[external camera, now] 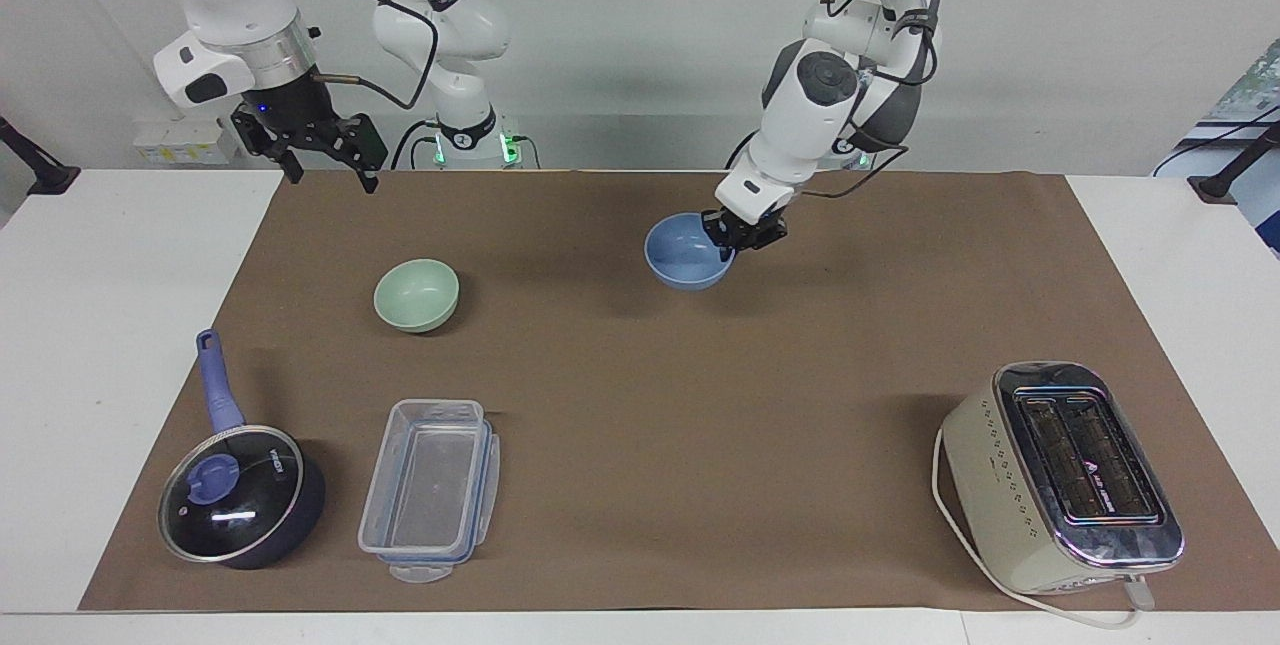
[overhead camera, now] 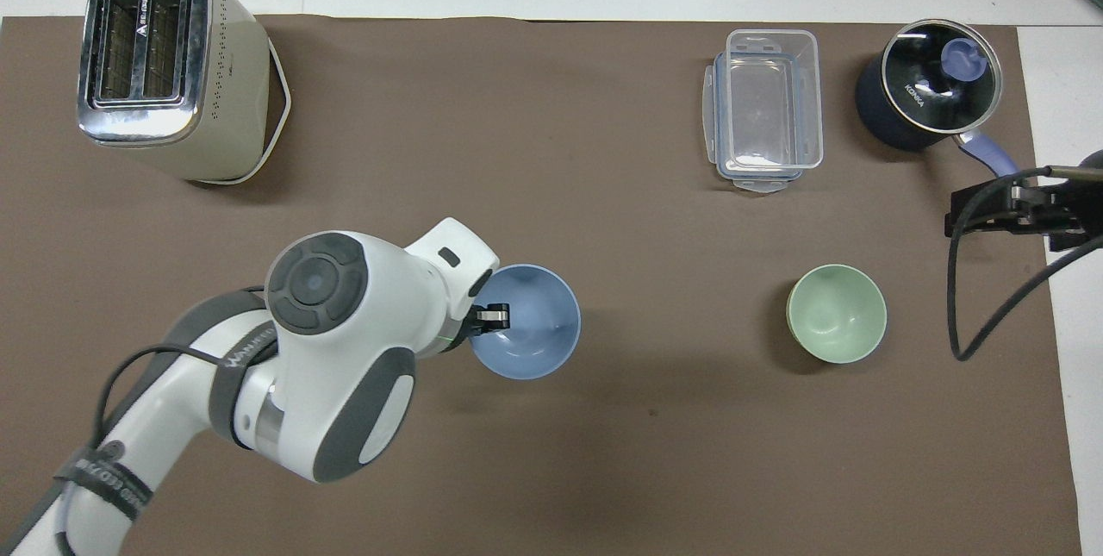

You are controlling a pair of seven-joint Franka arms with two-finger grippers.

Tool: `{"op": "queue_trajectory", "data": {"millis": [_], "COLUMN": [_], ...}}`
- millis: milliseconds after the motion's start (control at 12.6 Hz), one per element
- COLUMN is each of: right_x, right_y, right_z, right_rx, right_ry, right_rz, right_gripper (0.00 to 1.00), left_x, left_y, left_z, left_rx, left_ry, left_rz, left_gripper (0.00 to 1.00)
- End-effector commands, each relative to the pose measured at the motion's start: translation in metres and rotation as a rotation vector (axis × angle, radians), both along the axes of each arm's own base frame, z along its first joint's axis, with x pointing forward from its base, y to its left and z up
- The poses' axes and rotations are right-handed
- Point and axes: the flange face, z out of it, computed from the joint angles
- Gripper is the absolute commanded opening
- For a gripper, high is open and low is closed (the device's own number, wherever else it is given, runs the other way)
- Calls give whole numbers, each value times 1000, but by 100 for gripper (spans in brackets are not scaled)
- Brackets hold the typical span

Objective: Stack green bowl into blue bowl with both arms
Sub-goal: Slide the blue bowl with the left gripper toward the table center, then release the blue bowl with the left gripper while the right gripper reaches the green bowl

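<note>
My left gripper is shut on the rim of the blue bowl and holds it upright a little above the middle of the brown mat; in the overhead view the gripper pinches the bowl on the rim toward the left arm's end. The green bowl sits upright on the mat toward the right arm's end, and it also shows in the overhead view. My right gripper waits open and empty, raised over the mat's corner beside the green bowl, and shows at the edge of the overhead view.
A toaster stands at the left arm's end, farther from the robots. A clear plastic container and a dark blue lidded saucepan sit farther from the robots than the green bowl. The brown mat covers the table.
</note>
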Motion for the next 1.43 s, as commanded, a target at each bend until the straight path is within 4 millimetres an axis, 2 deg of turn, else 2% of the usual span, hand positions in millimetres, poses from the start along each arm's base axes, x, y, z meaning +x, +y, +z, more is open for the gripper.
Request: {"op": "queue_trajectory", "data": {"millis": [0, 80, 159, 239, 319, 398, 478, 637, 876, 1115, 1274, 1354], "right_x": [2, 1, 0, 1, 0, -2, -3, -5, -10, -24, -32, -35], "right_y": [-4, -5, -4, -4, -4, -4, -4, -14, -17, -26, -36, -43], "right_z": [1, -1, -3, -5, -9, -10, -13, -31, -65, -123, -154, -174], "right_rx": [20, 20, 19, 18, 17, 16, 16, 16, 18, 24, 28, 29], "right_ry": [-1, 2, -2, -28, -50, -62, -54, -18, 32, 64, 71, 67], "right_rz": [7, 7, 11, 16, 16, 18, 21, 16, 25, 106, 122, 124], "right_gripper": [100, 100, 100, 100, 100, 100, 100, 100, 100, 100, 100, 100], "left_x": [-19, -30, -36, -45, -48, -48, -44, -30, 18, 71, 101, 111], "left_y": [-14, -21, -20, -25, -26, -26, -26, -15, 20, 91, 153, 177], "left_z": [-32, -52, -67, -76, -79, -86, -82, -70, -37, 6, 28, 45], "left_rx": [-7, -6, -18, -19, -17, -9, -11, -15, -3, 13, 29, 31], "left_ry": [0, 3, -8, -13, -12, 0, 1, -3, 8, 20, 8, -3], "left_rz": [7, 5, 24, 13, 8, 9, 13, 25, 70, 43, 37, 18], "left_gripper": [0, 0, 0, 0, 24, 73, 100, 100, 100, 100, 100, 100]}}
